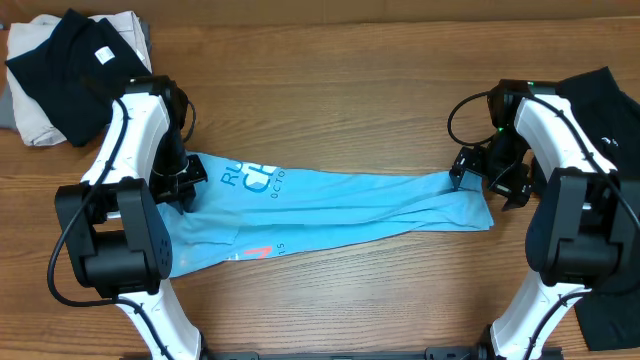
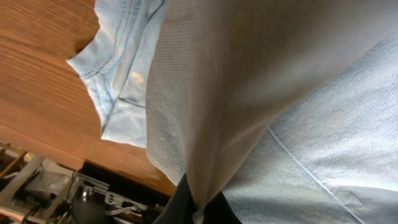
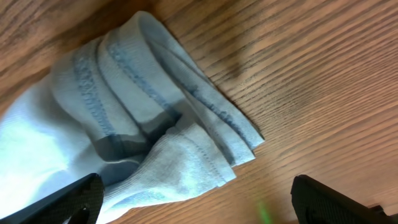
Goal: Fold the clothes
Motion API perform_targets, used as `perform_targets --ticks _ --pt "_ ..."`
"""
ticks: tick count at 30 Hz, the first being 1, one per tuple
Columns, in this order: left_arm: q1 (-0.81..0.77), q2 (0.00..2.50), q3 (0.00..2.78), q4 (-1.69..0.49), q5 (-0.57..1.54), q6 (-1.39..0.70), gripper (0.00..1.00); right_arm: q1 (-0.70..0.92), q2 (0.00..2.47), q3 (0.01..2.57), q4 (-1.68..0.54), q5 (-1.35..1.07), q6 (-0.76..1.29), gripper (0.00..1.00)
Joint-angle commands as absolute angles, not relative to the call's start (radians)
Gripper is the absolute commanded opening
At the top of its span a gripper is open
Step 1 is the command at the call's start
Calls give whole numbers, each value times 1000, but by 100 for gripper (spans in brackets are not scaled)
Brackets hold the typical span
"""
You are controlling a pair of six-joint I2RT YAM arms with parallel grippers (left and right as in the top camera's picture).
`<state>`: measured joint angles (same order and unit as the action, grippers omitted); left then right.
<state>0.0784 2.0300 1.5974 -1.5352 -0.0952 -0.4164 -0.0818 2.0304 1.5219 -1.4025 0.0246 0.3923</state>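
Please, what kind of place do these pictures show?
Probably a robot lab bench, not a home: a left arm and right arm stand at a wooden table, with a light blue T-shirt between them and black garments piled aside.

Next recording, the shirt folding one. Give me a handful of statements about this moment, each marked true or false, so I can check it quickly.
1. The light blue T-shirt lies stretched in a long strip between the two arms. True.
2. The right end effector is clamped on the shirt. False: its fingers stand wide apart, and the bunched shirt end lies on the table between them.
3. A black garment lies on top of a beige cloth at the table's far left corner. True.
4. The shirt is folded into a neat square. False: it is a rumpled, drawn-out band.
5. The left end effector pinches shirt fabric. True.
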Motion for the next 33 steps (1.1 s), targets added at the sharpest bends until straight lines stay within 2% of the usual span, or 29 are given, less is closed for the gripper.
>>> perform_targets --ticks 1,10,11,13,16,20,23,24,26,28,29,31,33 --pt "80 2033 1578 -1548 -134 -434 4 -83 2032 1521 -1395 4 393 100" --pt "80 2033 1410 -1507 -81 -451 4 -83 2032 1530 -1384 -35 393 100" --pt "80 2033 1391 -1501 -81 -453 9 -83 2031 1538 -1386 -43 393 100" --pt "80 2033 1366 -1487 -81 -453 47 -83 2031 1563 -1399 -66 393 100" --pt "80 2033 1367 -1472 -77 -454 59 -82 2031 1618 -1429 -92 393 100" --pt "81 2033 1414 -1477 -75 -469 47 -72 2031 1688 -1468 -115 389 100" --pt "81 2032 1495 -1501 -72 -469 42 -53 2031 1699 -1455 -213 311 98" --pt "79 2032 1526 -1507 -59 -467 41 -43 2031 1695 -1443 -254 276 93" --pt "72 2032 1568 -1502 -14 -424 33 -24 2031 1692 -1428 -283 252 71" --pt "57 2032 1581 -1469 68 -346 11 2 2031 1688 -1419 -282 253 34" --pt "47 2033 1579 -1453 107 -319 4 16 2032 1687 -1420 -281 253 25" --pt "22 2033 1563 -1422 140 -305 4 44 2032 1677 -1415 -281 253 15" --pt "-10 2033 1538 -1388 141 -306 4 69 2032 1663 -1406 -271 254 13"
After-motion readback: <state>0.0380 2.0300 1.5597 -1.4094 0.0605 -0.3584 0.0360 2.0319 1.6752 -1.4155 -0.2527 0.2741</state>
